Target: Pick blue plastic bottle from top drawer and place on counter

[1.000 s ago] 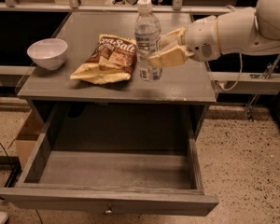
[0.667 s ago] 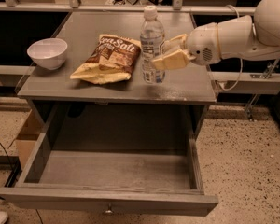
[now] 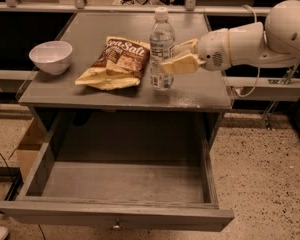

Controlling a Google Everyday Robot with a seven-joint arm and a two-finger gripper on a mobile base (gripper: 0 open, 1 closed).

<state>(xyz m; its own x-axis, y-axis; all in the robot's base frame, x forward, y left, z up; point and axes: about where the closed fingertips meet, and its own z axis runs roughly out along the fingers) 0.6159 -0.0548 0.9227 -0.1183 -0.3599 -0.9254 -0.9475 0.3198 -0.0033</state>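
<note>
The blue plastic bottle (image 3: 162, 39), clear with a white cap and a pale label, stands upright on the counter (image 3: 115, 96), just right of the chip bag. My gripper (image 3: 176, 57) reaches in from the right at the bottle's mid height. Its tan fingers (image 3: 184, 64) straddle the bottle, one in front and one behind, and are shut on it. The bottle's base rests on or just above the counter top. Below, the top drawer (image 3: 115, 216) is pulled fully out and shows a bare grey floor.
A sea-salt chip bag (image 3: 117, 61) lies flat left of the bottle. A white bowl (image 3: 51, 56) sits at the counter's left edge. Dark side shelves flank the cabinet. A cardboard box (image 3: 27, 149) stands on the speckled floor by the drawer's left side.
The bottle has come down a little with my gripper and shifted slightly right, ending upright on the counter beside the chip bag. The drawer, bag and bowl have not moved.
</note>
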